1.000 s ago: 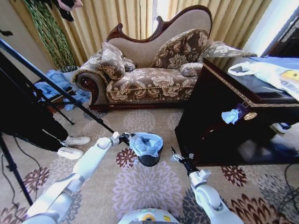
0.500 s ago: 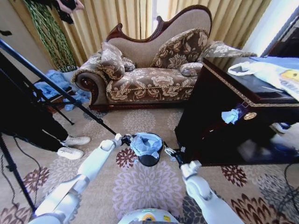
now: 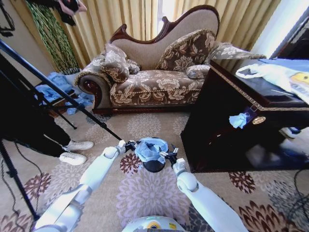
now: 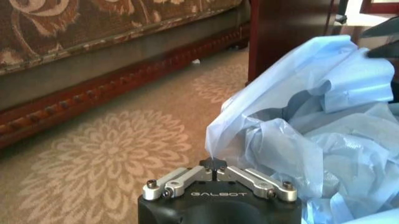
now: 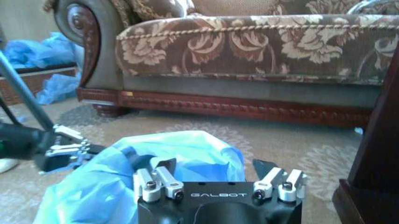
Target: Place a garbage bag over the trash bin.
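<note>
One crinkly garbage bag point(image 3: 150, 149) over round trash bin point(image 3: 154, 166)

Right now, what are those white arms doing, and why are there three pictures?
It's a robot with two arms. One picture comes from a camera on its head; the other two come from cameras on its wrists. On the carpet stands a black trash bin with a pale-blue garbage bag bunched over its top. The left gripper is shut, pinching the bag's edge. The right gripper is open, right beside the bag's other side. Behind them is a flowery sofa.
</note>
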`<state>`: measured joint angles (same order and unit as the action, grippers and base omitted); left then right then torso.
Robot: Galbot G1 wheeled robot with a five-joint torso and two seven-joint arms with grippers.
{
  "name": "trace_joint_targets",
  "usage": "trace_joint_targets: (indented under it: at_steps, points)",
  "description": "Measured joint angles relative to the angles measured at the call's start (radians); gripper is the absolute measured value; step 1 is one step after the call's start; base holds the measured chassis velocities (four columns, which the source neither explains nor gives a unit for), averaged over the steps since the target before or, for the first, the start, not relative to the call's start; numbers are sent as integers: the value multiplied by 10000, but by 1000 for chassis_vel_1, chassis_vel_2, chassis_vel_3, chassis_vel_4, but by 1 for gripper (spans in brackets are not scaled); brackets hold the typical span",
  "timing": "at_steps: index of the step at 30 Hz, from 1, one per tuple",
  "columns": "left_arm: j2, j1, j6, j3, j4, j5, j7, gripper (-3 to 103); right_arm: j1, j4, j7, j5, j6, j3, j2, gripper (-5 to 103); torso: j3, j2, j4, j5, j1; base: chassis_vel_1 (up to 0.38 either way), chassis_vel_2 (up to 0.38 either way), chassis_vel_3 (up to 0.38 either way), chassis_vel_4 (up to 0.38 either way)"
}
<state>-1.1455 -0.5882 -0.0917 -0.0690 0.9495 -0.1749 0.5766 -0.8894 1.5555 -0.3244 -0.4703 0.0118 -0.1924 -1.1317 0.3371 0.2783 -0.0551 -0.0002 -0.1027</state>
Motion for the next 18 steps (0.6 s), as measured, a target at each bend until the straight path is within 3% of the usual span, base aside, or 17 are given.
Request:
trace_joint_targets:
  at_steps: [7,14,17,18]
  points:
    - [30,-43,-17,-12,14,5,42,0,796,-615,-119,-175,58,-277,-289,60,-1,0,2,0,1,0,0,0,0]
    - [7,-31,-26,-5,-24,4,70,0,1053,-990,-56,-189,62,-565,-298,51,-1,0,1,2,0,0,0,0,0]
    - [-17,2,-54,9,-95,-4,91,0,1053,-1124,-27,-141,51,-593,-289,34,-1,0,1,2,1,0,0,0,0]
    - [-17,2,-54,9,-95,-4,91,0,1053,-1124,-27,-141,51,-593,-289,34,-1,0,1,2,1,0,0,0,0]
